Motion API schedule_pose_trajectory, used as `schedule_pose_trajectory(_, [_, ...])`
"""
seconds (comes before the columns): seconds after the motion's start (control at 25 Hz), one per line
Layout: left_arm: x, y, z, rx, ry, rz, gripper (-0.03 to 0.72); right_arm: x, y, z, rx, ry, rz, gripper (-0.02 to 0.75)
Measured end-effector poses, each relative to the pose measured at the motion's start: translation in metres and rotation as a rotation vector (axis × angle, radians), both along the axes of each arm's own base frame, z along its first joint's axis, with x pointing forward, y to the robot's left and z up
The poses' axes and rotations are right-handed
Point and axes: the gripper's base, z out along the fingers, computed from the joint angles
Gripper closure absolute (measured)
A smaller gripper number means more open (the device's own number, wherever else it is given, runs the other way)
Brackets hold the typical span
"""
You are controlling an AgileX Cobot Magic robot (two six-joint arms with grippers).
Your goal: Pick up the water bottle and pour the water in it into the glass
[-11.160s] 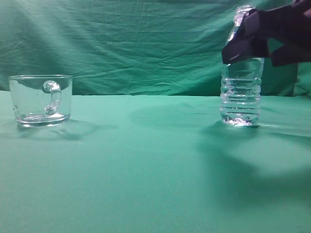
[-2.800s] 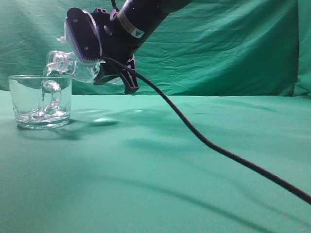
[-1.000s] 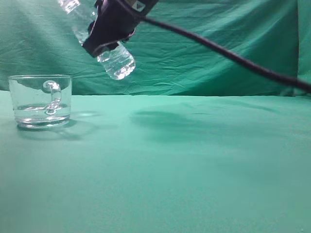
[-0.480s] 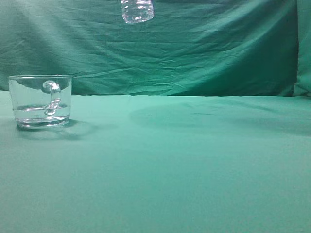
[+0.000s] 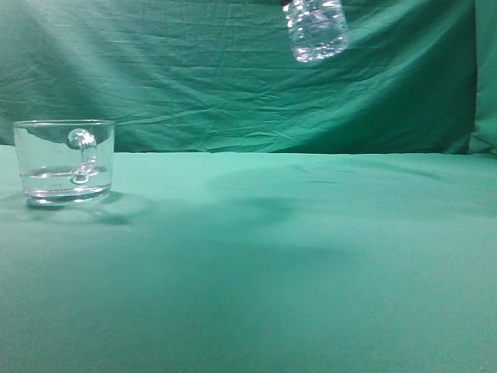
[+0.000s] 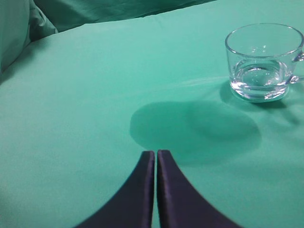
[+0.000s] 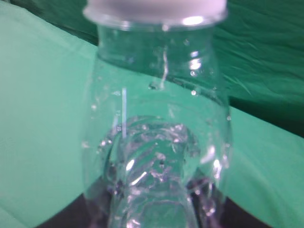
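Note:
The glass (image 5: 64,161) stands on the green cloth at the far left, handle toward the camera, with a shallow layer of water (image 5: 62,177) in it. It also shows in the left wrist view (image 6: 263,61). Only the ribbed bottom of the water bottle (image 5: 314,29) shows, hanging high at the top of the exterior view, right of centre. In the right wrist view the bottle (image 7: 156,128) fills the frame, upright, with my right gripper (image 7: 156,209) partly open around its body. My left gripper (image 6: 155,154) is shut and empty above the cloth, left of the glass.
The green cloth (image 5: 311,256) covers the table and a green backdrop (image 5: 233,78) hangs behind it. The bottle's shadow lies on the cloth near the middle (image 5: 256,194).
The bottle has lifted away from the glass and swung upright, then moved right along the top of the view. The right arm has left the exterior view. The glass now holds water.

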Motion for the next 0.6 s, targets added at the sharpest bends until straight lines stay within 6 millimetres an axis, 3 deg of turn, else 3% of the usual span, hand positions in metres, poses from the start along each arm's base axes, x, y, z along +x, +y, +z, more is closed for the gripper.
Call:
schedule_pose_trajectory(0.24, [0.0, 0.0, 0.0, 0.0, 0.0, 0.0, 0.688, -0.027, -0.039, -0.001, -0.039, 0.003, -0.043, 0.471])
schedule_pose_trajectory(0.6, [0.0, 0.0, 0.0, 0.0, 0.0, 0.0, 0.688, -0.066, -0.063, 0.003, -0.039, -0.013, -0.07, 0.471])
